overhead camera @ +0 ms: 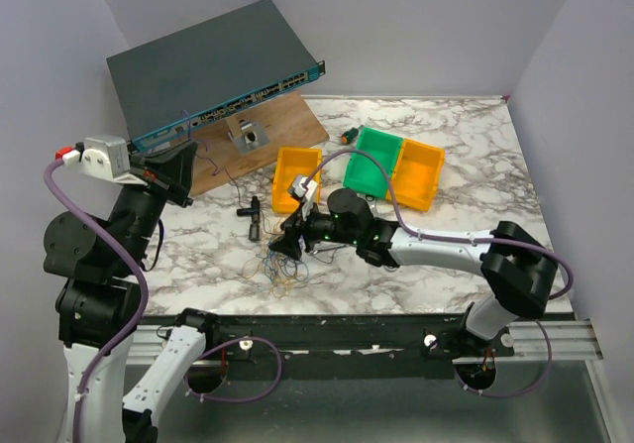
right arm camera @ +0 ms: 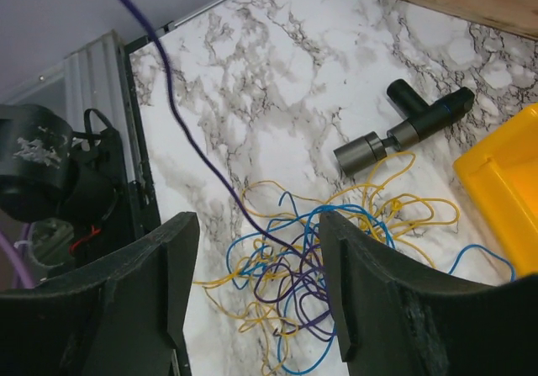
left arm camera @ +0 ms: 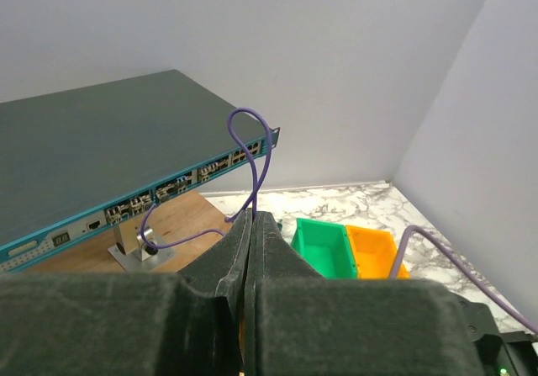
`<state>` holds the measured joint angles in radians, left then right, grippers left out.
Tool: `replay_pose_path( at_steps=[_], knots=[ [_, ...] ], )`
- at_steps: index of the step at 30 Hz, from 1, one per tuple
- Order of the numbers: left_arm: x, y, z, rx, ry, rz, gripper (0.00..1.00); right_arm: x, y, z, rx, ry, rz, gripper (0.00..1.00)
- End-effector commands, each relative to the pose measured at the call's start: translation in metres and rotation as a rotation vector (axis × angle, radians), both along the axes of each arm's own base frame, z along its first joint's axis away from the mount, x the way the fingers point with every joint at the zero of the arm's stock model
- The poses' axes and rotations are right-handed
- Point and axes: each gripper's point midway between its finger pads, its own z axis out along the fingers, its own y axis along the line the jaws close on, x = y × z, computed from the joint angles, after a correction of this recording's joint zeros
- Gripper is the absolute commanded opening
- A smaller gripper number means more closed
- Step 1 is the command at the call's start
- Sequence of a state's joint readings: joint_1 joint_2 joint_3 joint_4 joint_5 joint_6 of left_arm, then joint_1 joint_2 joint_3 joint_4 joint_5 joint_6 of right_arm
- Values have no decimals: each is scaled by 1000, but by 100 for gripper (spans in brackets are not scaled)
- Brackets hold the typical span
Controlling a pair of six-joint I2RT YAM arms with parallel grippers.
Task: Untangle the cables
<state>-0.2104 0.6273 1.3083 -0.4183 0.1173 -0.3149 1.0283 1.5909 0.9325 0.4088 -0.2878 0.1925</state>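
Observation:
The cables (right arm camera: 324, 254) lie as a loose tangle of thin blue, yellow and purple wires on the marble table (right arm camera: 277, 73), near its front edge (overhead camera: 282, 270). My right gripper (right arm camera: 259, 258) hovers just above the tangle, open, its fingers (right arm camera: 370, 300) either side of it and holding nothing. One purple wire (right arm camera: 181, 128) runs in a slack curve up and away from the heap. My left gripper (left arm camera: 254, 218) is raised at the left (overhead camera: 183, 180), shut, with a purple wire (left arm camera: 265, 153) looping out from between its fingertips.
A grey T-shaped tool (right arm camera: 403, 128) lies just beyond the tangle. An orange bin (overhead camera: 297, 177), a green bin (overhead camera: 374, 161) and another orange bin (overhead camera: 418, 173) stand behind. A network switch (overhead camera: 213, 66) leans over a wooden board (overhead camera: 282, 131) with a metal bracket (overhead camera: 246, 136).

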Motion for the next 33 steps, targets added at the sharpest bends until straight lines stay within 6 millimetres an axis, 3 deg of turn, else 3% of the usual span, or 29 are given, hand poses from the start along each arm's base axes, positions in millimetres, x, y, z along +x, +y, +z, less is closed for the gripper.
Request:
replay_pose_path(
  at_steps=[1,3,4,6,7,9,12,16,18,23,33],
  knots=[
    [-9,-1,10,-4,-10,-18,0,18,15,7,34,-54,-55,65],
    [-10,-1,12,-5,-2,-15,0,21,15,4,30,-54,-71,59],
    [-10,0,12,-6,1,-15,0,24,15,4,31,-53,-84,38],
    [-9,0,11,-7,5,-10,0,23,13,8,36,-48,-94,5],
    [-7,1,9,-6,9,-5,0,23,11,13,47,-40,-102,1],
    [-1,0,0,-2,34,-3,0,21,6,33,87,-33,-122,1],
    [13,-9,-24,-13,95,-35,0,16,-3,89,148,-47,-129,1],
    [31,-38,-73,-65,202,-173,0,16,-17,171,216,-102,-163,1],
    [35,-56,-96,-91,251,-271,0,18,-24,192,233,-117,-196,1],
    [35,-81,-128,-137,328,-424,0,30,-37,194,214,-82,-304,1],
    [27,-102,-146,-183,343,-562,0,40,-57,198,216,-50,-420,1]
  ],
)
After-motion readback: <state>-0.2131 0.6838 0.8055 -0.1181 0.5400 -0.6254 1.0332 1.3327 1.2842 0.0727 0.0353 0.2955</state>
